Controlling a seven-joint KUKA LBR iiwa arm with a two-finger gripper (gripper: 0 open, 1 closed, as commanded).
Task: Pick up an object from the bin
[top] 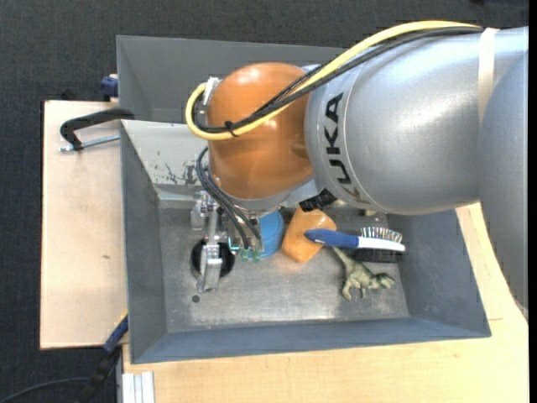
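Looks abt midway, w/ nothing lifted yet: gripper (210,263) down at bin (143,259) floor, left of centre, touching or just beside a small dark round obj (200,257); can't tell if shut on it or spread, w/ orange wrist cover (252,133) hiding much from above. Leaves blue obj (270,232), orange lump (300,235), blue-handled brush (361,242) & green dino (365,281) lying near, to the right, apparently untouched. Needs a sure grip, then a lift clear of the bin, judged only from how stuff lies now.
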